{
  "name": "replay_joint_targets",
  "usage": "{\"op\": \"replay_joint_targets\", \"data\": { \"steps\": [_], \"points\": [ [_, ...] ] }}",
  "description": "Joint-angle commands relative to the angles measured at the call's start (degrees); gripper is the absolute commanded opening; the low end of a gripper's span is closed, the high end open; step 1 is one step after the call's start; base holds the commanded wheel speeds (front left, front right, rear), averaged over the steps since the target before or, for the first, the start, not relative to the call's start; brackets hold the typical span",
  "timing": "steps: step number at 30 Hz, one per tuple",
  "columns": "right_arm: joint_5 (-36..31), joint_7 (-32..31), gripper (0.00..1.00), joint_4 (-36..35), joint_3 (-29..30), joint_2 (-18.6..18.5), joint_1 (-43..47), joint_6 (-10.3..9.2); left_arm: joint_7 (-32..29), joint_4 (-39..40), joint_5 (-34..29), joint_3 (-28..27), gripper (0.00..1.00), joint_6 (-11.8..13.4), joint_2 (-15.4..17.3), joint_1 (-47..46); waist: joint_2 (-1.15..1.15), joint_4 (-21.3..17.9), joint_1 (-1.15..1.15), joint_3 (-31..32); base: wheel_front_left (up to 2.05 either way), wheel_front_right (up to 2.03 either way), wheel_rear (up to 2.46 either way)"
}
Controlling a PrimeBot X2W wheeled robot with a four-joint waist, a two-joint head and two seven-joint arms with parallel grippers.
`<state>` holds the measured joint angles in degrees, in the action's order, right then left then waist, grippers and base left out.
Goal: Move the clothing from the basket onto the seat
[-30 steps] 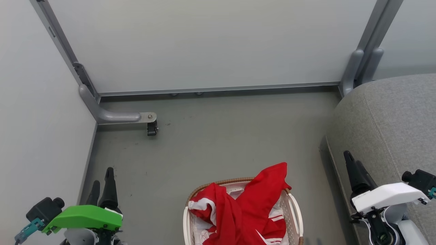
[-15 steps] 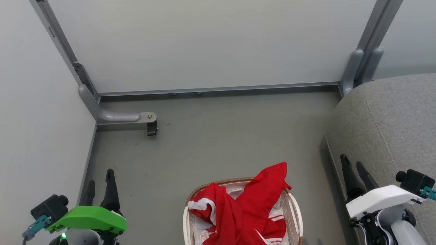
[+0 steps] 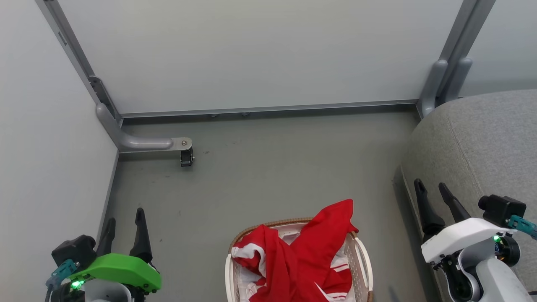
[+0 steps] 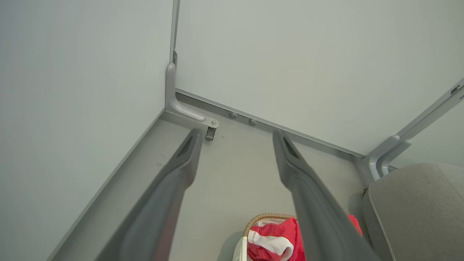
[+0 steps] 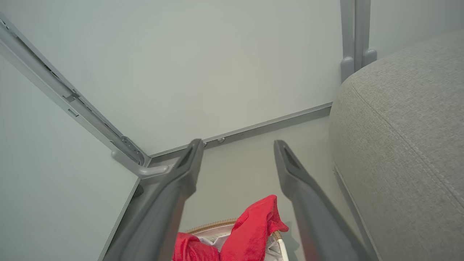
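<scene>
Clothing (image 3: pixel 302 256) is heaped in basket (image 3: pixel 366 262), between the two hands. Right hand (image 3: pixel 430 185) is judged nearer, with seat (image 3: pixel 482 142) just beside it. Left hand (image 3: pixel 124 218) and right are released, nothing grasped.

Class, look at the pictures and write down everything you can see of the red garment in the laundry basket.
The garment is bright red soft fabric with white stripes and white trim. It lies crumpled and heaped in the basket, spreading nearly from side to side. One red fold rises above the far rim and hangs over it towards the right. A white-edged part curls up at the left. Its near part is cut off by the picture's bottom edge.
</scene>
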<state>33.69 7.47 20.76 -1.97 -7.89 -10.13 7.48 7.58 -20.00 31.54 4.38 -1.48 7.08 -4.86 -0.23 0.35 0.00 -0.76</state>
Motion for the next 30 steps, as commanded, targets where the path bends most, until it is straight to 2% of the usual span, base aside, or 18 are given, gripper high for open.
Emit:
{"op": "replay_joint_targets", "data": {
  "steps": [1,15,26,30],
  "points": [
    [-2.2,0.6,1.0,0.0,-0.1,-0.7,-1.5,0.01,0.5,0.3,-1.9,0.4,1.0,0.4,0.8,-1.8,0.12,0.0,0.0,-0.1,0.0,0.0,0.0],
    [-12.0,2.7,1.0,2.0,-0.5,-0.8,-0.9,0.01,2.6,-0.5,-9.5,2.2,1.0,2.2,1.9,-1.4,0.14,0.1,0.0,0.2,0.0,0.0,0.0],
    [-18.1,4.1,1.0,6.1,-1.1,-1.1,0.8,0.02,4.0,-1.2,-14.1,1.5,1.0,1.2,0.8,0.6,0.16,0.2,0.0,0.5,0.0,0.0,0.0],
    [-20.1,4.5,1.0,6.8,-1.4,-1.0,0.9,0.02,4.4,-2.0,-15.2,0.9,1.0,-0.3,0.0,1.6,0.17,0.0,0.0,0.6,0.0,0.0,0.0]
  ]
}}
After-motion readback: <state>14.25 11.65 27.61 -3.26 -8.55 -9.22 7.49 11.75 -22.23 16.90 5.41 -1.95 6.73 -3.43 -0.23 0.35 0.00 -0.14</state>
